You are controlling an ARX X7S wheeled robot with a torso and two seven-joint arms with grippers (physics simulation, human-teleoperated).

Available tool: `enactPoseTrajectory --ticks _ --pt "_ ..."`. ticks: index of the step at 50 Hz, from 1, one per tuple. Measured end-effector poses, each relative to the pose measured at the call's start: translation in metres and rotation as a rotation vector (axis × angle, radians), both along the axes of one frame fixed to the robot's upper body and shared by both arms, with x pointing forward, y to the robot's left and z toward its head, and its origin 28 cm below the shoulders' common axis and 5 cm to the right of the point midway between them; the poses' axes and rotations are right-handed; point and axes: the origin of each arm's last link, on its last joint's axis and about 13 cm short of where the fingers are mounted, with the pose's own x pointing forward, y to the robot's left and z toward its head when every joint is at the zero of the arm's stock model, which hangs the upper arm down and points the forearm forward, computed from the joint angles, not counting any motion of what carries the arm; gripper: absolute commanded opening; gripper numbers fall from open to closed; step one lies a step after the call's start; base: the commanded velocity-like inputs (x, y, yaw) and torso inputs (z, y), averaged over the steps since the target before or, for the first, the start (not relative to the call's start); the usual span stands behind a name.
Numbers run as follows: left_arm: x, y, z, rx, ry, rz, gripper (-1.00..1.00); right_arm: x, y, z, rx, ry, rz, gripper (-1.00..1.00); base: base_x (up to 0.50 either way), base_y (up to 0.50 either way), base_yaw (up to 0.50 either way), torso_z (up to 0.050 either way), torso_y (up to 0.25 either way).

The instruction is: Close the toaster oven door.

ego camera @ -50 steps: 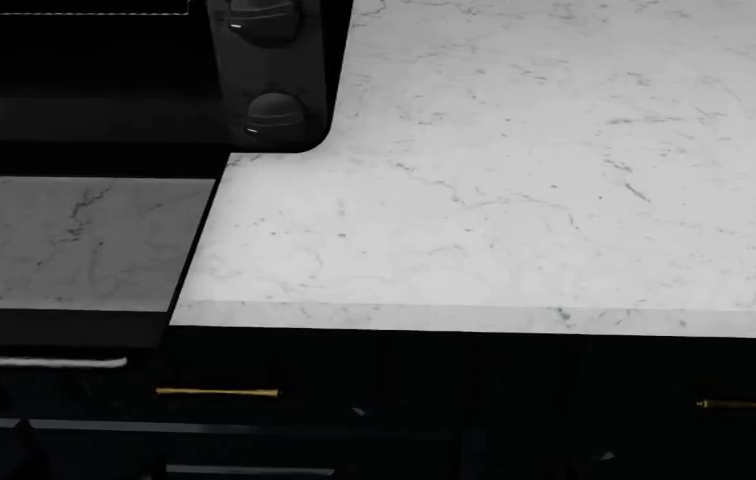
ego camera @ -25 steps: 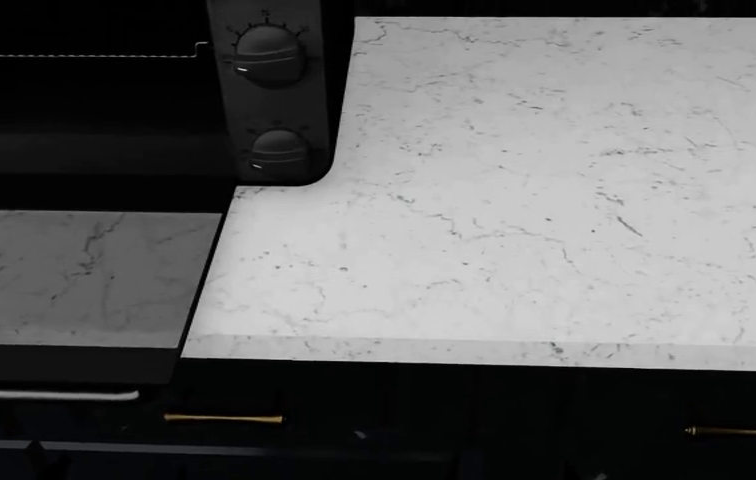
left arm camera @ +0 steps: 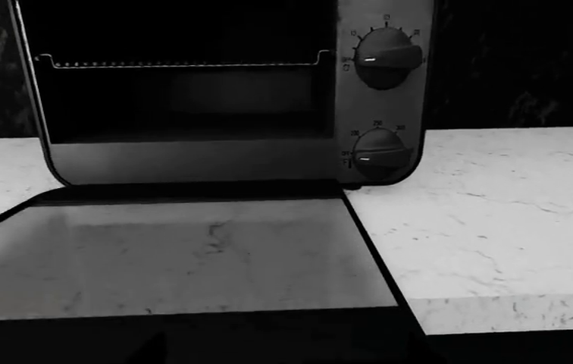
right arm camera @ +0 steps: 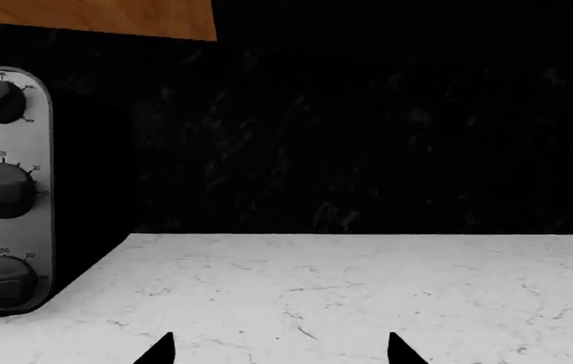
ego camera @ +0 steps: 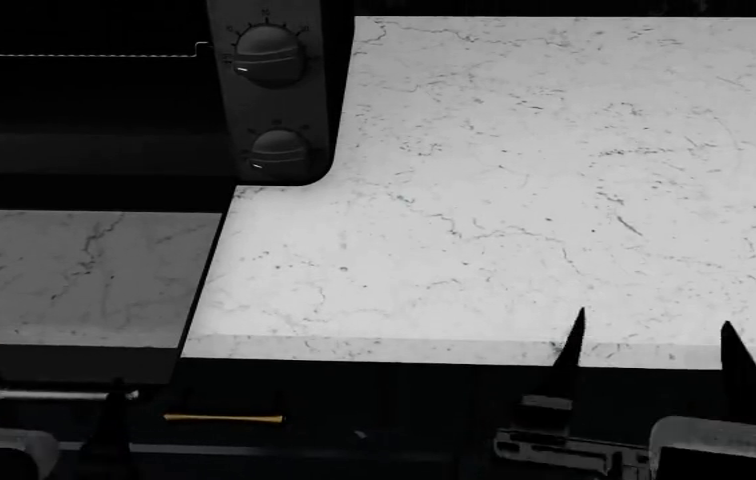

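The black toaster oven (ego camera: 85,120) stands at the back left of the counter, knobs (ego camera: 269,52) down its right side. Its door (ego camera: 71,280) lies open and flat, glass up, past the counter's front edge, with the silver bar handle (ego camera: 45,394) along its near edge. My left gripper (ego camera: 49,392) is open, its two fingers standing at the handle. The left wrist view shows the oven cavity (left arm camera: 186,98), wire rack (left arm camera: 180,64) and flat door (left arm camera: 186,258); its own fingers are lost in the dark. My right gripper (ego camera: 652,335) is open and empty over the counter's front edge, and also shows in the right wrist view (right arm camera: 278,349).
White marble counter (ego camera: 512,200) spreads right of the oven. Dark drawers with brass pulls (ego camera: 222,418) sit below the front edge. The right wrist view shows the knob panel (right arm camera: 4,189), a dark backsplash (right arm camera: 367,152) and a wooden cabinet (right arm camera: 84,15) above.
Both grippers have come up into the bottom of the head view. A second ago the head view shifted to show more of the oven's knobs; the door has not moved.
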Motion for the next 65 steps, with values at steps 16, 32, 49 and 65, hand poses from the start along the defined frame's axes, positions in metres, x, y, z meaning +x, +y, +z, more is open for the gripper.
enactPoseTrajectory --ticks 16,32,49,65 --pt "0.020 0.026 0.061 0.035 -0.070 0.009 1.00 -0.022 -0.041 0.134 -0.094 -0.309 -0.117 1.00 0.00 0.00 0.00 0.000 0.000" --pt "0.023 0.031 0.077 0.032 -0.077 -0.013 1.00 -0.039 -0.044 0.161 -0.169 -0.378 -0.146 1.00 0.00 0.46 0.00 0.000 0.000" --pt "0.022 0.032 0.078 0.033 -0.079 -0.024 1.00 -0.044 -0.044 0.165 -0.192 -0.388 -0.146 1.00 0.00 0.50 0.00 0.000 0.000" --pt "0.021 0.033 0.074 0.033 -0.079 -0.026 1.00 -0.045 -0.042 0.164 -0.196 -0.389 -0.136 1.00 0.00 0.45 0.00 0.000 0.000"
